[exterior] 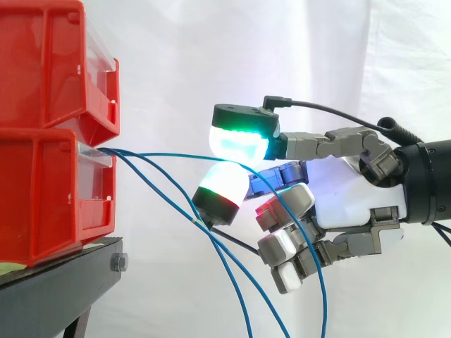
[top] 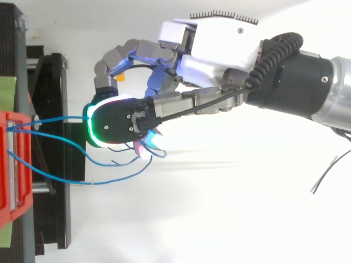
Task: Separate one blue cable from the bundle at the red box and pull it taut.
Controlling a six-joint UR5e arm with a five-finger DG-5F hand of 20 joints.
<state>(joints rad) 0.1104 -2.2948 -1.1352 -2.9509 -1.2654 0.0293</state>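
between the two glowing pads (exterior: pixel 239 141) of your hand (exterior: pixel 345 190), closed one above the other, one blue cable (exterior: pixel 162 154) sits pinched; the other fingers curl below, holding nothing. from the pinch its long axis runs almost level leftward to the red box (exterior: pixel 49 190), barely sagging. the rest of the bundle (exterior: pixel 190 210) droops beneath. your pull should go right, straight away from the box.

Blue cables (exterior: pixel 169 155) between hand (exterior: pixel 352 193) and bins (exterior: pixel 42 197)
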